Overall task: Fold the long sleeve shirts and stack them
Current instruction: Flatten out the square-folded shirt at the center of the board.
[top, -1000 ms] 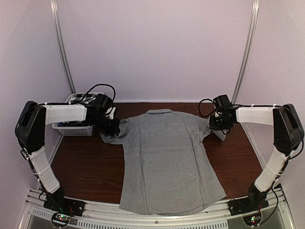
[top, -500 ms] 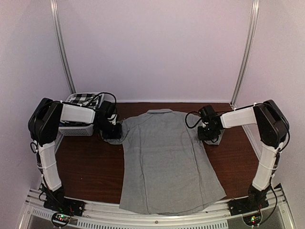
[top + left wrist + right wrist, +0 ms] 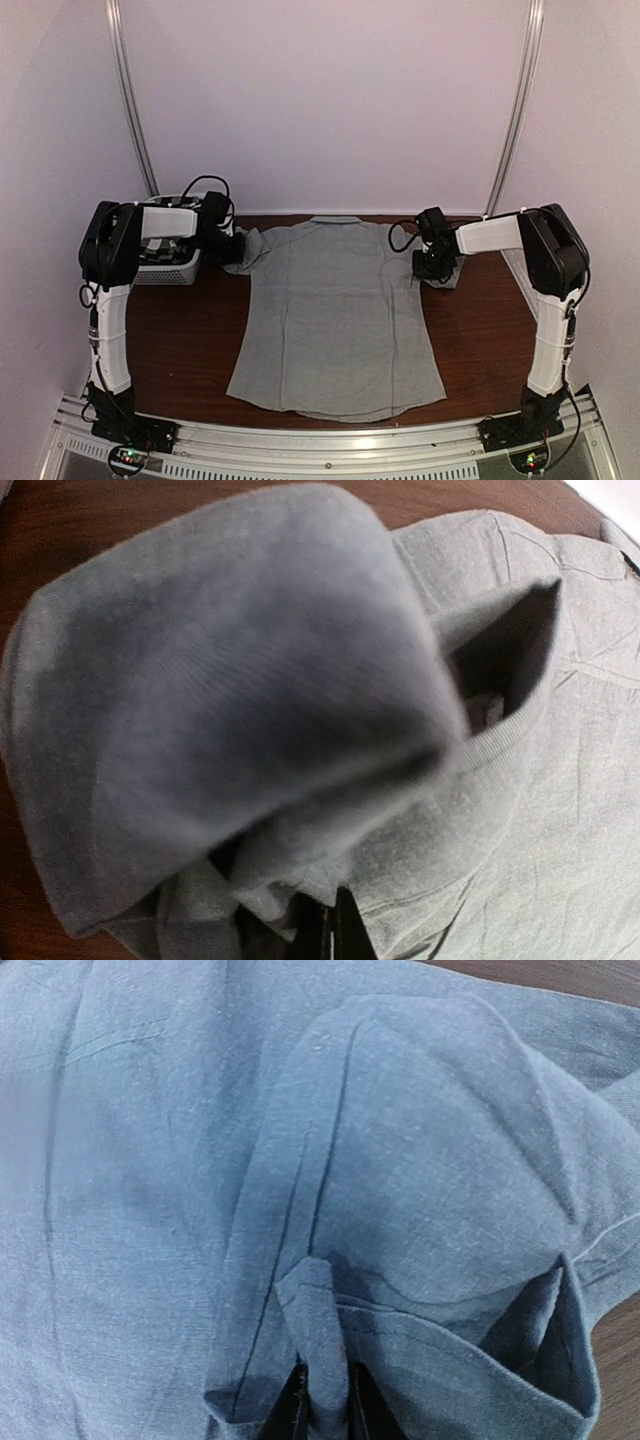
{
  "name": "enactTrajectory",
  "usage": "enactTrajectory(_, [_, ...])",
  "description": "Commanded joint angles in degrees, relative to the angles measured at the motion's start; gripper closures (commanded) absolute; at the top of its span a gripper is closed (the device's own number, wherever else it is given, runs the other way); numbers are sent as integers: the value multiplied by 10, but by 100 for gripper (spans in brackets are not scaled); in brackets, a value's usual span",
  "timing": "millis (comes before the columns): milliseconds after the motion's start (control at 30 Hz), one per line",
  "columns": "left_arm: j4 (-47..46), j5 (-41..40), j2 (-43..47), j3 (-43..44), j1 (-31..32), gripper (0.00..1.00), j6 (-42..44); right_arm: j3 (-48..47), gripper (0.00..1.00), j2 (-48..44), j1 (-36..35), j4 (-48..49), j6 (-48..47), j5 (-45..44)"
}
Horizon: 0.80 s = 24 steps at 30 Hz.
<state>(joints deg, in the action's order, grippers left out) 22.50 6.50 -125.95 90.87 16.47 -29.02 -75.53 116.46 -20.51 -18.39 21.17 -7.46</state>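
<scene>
Your left pincer [image 3: 333, 932] was clamped tight on one sleeve of the shirt [image 3: 335, 310]. Your right pincer [image 3: 322, 1405] pinched a fold of the other sleeve. The body lay spread between them on the table [image 3: 180, 340].

A grey shirt [image 3: 335, 320] is lying flat on the dark brown surface [image 3: 180, 350], its collar pointing toward the far wall and its hem reaching toward the near edge. The left hand [image 3: 232, 248] is resting at the shirt's left shoulder, where the sleeve is bunching into a small heap. The right hand [image 3: 437, 265] is sitting at the opposite shoulder, over a crumpled bit of sleeve. Both arms are reaching inward from the sides. A white slatted basket [image 3: 165, 270] is standing at the far left, partly hidden behind the left arm.
</scene>
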Motion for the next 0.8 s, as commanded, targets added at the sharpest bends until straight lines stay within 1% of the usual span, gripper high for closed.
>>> enactTrajectory(0, [32, -17, -9, 33, -8, 100, 17, -20, 85, 6, 32, -37, 0, -11])
enactTrajectory(100, [33, -18, -1, 31, -8, 100, 21, -6, 85, -19, 49, -39, -2, -14])
enactTrajectory(267, [33, -16, 21, 19, -7, 100, 28, 46, 84, -88, 72, -35, -4, -33])
enactTrajectory(467, [33, -30, 63, 3, 5, 91, 41, 99, 83, -155, 99, -35, -3, -64])
enactTrajectory(600, [33, -41, 91, -10, 8, 79, 46, 104, 83, -191, 119, -47, -6, -92])
enactTrajectory(700, [33, -44, 112, -17, 9, 68, 51, 99, 83, -214, 136, -52, -9, -110])
enactTrajectory(767, [35, -44, 126, -20, 11, 58, 54, 89, 83, -227, 145, -57, -11, -118])
